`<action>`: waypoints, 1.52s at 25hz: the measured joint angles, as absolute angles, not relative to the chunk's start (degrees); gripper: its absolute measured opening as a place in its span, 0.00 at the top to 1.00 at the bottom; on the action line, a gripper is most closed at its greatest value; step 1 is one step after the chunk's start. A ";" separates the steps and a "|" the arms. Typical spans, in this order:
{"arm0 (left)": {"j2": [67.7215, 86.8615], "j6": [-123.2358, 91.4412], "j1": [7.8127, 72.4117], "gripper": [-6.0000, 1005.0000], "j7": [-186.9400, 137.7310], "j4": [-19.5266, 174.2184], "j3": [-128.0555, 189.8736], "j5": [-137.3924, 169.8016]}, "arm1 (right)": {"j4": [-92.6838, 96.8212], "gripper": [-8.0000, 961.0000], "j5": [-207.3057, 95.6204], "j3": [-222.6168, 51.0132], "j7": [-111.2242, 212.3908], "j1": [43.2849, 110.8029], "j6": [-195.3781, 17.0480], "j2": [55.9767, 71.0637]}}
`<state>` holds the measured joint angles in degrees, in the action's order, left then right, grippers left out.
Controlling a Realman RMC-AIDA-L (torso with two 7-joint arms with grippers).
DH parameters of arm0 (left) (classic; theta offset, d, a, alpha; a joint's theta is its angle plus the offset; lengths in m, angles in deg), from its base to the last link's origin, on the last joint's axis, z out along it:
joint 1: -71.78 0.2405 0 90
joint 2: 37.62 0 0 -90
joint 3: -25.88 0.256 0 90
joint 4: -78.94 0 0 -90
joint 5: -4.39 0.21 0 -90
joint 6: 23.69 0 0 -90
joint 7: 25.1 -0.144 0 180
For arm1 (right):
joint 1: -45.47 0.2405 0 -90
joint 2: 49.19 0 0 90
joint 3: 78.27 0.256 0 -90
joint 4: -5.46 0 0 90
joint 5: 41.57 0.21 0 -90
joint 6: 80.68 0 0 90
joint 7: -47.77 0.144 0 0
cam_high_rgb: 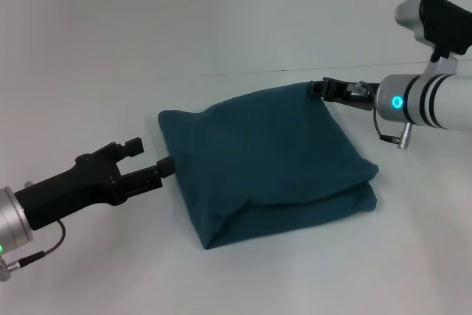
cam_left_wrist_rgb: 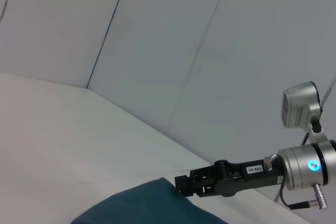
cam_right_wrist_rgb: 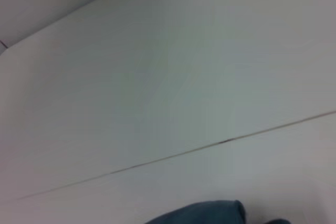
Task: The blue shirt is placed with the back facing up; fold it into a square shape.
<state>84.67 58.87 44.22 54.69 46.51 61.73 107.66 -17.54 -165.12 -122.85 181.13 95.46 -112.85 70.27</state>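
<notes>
The shirt (cam_high_rgb: 265, 164) lies on the white table (cam_high_rgb: 110, 57) as a folded bundle, roughly square, with its plain side up and doubled layers showing along the near and right edges. It sits in the middle of the head view, between the two arms.

The left gripper (cam_high_rgb: 151, 160) is at the shirt's left edge, well above the table. Its fingers are spread: the upper one stands clear of the cloth, pointing toward it, while the lower one reaches over the edge of the bundle, about halfway along that side. It seems to touch the fabric there, though whether it has slipped under a layer cannot be made out. Nothing is pinched between the fingers.

The right gripper (cam_high_rgb: 318, 89) is at the shirt's far right corner, with the arm reaching in from the right. The left wrist view shows the same gripper (cam_left_wrist_rgb: 181, 184) with its tip meeting the raised corner of the shirt (cam_left_wrist_rgb: 152, 205). The tip is right at the cloth, and the corner stands a little higher than the rest of the bundle. Whether the fingers are closed on that corner is not clear from either view.

The right wrist view shows mostly bare table, with only a small rounded piece of the shirt (cam_right_wrist_rgb: 210, 213) at the picture's edge.
</notes>
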 joint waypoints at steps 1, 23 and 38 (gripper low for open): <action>84.67 58.84 44.25 0.06 54.70 46.50 61.56 107.66 | -17.44 0.41 -164.93 -122.89 180.98 95.60 -112.57 70.35; 84.62 58.45 44.63 0.06 54.76 46.65 60.60 107.89 | -15.82 0.98 -151.58 -122.89 164.41 95.31 -108.57 70.47; 85.91 58.18 42.39 0.06 54.76 48.14 61.98 107.80 | -16.65 0.97 -151.28 -122.76 162.61 93.60 -113.10 69.56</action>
